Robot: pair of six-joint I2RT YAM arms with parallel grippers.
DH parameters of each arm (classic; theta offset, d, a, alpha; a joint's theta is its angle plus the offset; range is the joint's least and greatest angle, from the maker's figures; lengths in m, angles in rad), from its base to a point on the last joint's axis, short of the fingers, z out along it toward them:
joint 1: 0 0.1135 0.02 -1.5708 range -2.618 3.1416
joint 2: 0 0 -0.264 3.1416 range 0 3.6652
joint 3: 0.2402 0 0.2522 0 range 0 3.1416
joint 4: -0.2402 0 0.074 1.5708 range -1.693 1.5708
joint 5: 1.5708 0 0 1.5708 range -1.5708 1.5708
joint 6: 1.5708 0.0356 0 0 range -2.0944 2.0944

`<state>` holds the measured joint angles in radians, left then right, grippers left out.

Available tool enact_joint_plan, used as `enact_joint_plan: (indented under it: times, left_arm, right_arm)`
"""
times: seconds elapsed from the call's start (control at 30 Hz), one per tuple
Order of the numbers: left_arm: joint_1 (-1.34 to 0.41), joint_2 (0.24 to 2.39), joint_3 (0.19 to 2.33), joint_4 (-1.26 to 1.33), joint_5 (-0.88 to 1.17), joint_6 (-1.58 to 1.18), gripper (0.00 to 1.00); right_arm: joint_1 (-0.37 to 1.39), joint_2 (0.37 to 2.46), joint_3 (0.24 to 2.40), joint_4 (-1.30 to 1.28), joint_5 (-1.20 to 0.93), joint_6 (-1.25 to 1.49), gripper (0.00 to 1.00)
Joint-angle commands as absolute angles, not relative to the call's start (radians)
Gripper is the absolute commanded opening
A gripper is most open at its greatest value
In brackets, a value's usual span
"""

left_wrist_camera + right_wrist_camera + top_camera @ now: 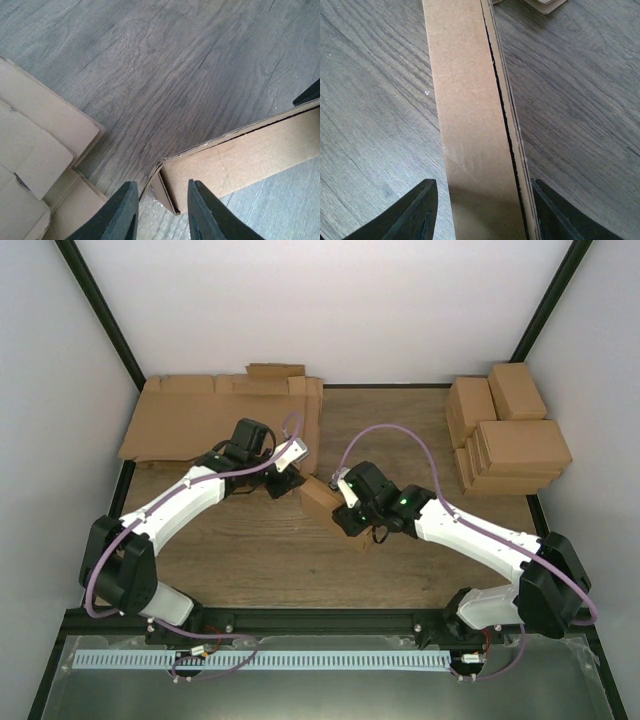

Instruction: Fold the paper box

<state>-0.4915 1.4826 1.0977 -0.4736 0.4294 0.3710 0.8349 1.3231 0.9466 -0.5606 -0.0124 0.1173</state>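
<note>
**Top view only**
- Two arms, both shown whole, bent inward over the table [280, 555] toward one spot just off the near right corner of the pile of flat sheets [215, 418].
- One paper box [318, 496], lying just beside that corner of the pile, partly covered from above.
- Left claw [292, 480] at the box end nearest the pile; right claw [343, 508] at the end away from the pile.
- One group of finished boxes [512, 443], well apart from the pile, to its right. Three top faces counted, more layers beneath, total not readable.
- Two lilac cables [400, 432], one along each arm.

**Left wrist view only**
- One end corner of the paper box [240, 157]: long wall standing on edge, short end flap turned inward.
- Left claw [161, 186] narrow, with the box corner between the two fingers [125, 210].
- Strip of bare wood visible between one finger and the cardboard, so not clamped.
- Pile of flat sheets [40, 140] close by, apart from the box, with wood showing between them.
- Sheets in the pile overlapping, number not countable.

**Right wrist view only**
- One long, narrow face of the paper box [467, 125], running straight away from the camera, with a dark slit between two cardboard layers along one side.
- Right claw [482, 182] wide, one finger on each side of the box.
- Pressing or merely flanking: cannot tell.
</note>
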Motion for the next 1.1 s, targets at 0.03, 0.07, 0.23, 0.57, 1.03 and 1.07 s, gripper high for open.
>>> enact_joint_plan:
  times: [0.03,0.07,0.23,0.57,1.03,1.07]
  left_arm:
    - [-0.489,1.505,1.127,-0.458,0.475,0.374,0.24]
    - [-0.489,1.506,1.127,-0.459,0.478,0.373,0.23]
    - [-0.490,1.515,1.130,-0.455,0.489,0.362,0.20]
    - [-0.489,1.524,1.148,-0.426,0.349,0.309,0.44]
    - [-0.490,1.575,1.188,-0.503,0.474,0.363,0.12]
    - [-0.491,1.569,1.188,-0.504,0.472,0.361,0.08]
  right_arm:
    - [0.844,1.327,0.959,-0.560,-0.023,0.120,0.50]
    - [0.844,1.328,0.959,-0.558,-0.023,0.120,0.50]
    - [0.844,1.335,0.959,-0.555,-0.028,0.122,0.49]
    - [0.844,1.329,0.955,-0.555,-0.026,0.121,0.48]
    - [0.843,1.337,0.963,-0.559,-0.029,0.121,0.48]
    - [0.844,1.337,0.965,-0.560,-0.028,0.121,0.48]
